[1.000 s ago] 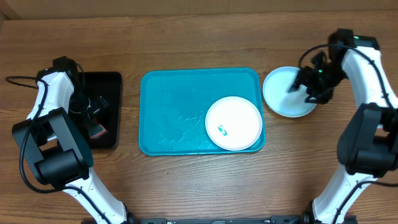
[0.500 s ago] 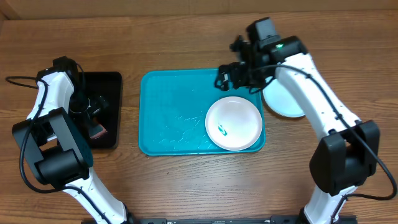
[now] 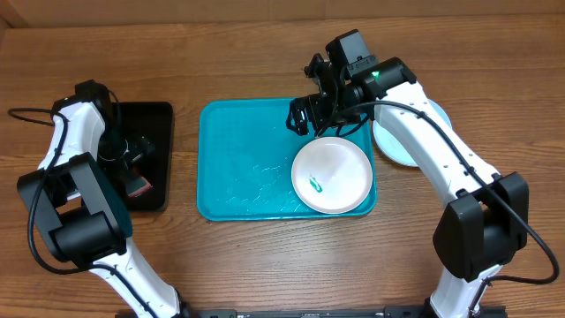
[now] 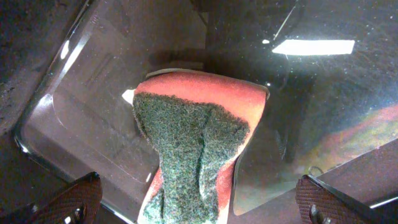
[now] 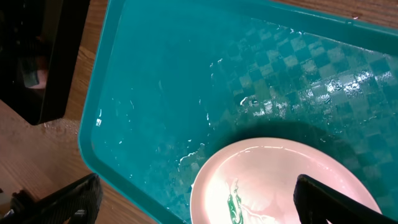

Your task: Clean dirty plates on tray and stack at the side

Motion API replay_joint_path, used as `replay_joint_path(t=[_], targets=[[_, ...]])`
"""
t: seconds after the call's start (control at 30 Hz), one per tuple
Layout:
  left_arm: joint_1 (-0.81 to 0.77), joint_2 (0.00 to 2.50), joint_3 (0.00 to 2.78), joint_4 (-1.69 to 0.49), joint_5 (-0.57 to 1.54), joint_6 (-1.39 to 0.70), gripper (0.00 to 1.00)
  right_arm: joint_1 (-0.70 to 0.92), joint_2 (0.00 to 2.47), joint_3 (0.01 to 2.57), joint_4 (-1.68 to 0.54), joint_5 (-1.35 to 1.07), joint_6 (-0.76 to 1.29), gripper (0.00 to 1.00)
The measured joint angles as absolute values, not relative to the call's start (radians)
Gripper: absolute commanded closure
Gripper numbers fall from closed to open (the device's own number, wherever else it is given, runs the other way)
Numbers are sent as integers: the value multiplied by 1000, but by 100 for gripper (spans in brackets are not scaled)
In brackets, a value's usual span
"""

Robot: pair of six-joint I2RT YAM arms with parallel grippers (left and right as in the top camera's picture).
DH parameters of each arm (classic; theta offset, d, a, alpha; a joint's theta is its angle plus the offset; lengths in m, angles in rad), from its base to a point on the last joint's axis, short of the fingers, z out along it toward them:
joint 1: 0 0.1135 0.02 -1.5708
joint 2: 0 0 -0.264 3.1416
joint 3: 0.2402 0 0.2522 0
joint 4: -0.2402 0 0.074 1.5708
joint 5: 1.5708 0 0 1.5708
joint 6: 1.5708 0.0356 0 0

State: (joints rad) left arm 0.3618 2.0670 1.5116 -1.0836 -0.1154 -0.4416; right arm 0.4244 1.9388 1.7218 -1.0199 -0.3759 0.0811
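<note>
My right claw (image 5: 199, 208) hangs with fingers spread apart over the glossy, wet-looking turquoise tray (image 3: 238, 150), whose floor has a fine chequered texture. It is well up, just beyond the far rim of the round white plate (image 3: 331, 175). That plate lies in the tray's near right corner and bears a teal-green smudge (image 5: 235, 205). A pale blue plate (image 3: 397, 148) rests on the wooden worktop (image 3: 265, 256) beside the tray. My left claw (image 4: 199, 208), fingers also apart, hovers over a reddish sponge (image 4: 193, 143) with a coarse green scouring face, in a smooth black tray (image 3: 157, 115).
</note>
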Motion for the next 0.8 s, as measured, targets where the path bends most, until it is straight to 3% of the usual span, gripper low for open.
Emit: replay_joint_path(t=[0.8], targets=[[362,2067,1512,-1084,-115,-442,0,424,1939,1722,-1050,-374,81,0]])
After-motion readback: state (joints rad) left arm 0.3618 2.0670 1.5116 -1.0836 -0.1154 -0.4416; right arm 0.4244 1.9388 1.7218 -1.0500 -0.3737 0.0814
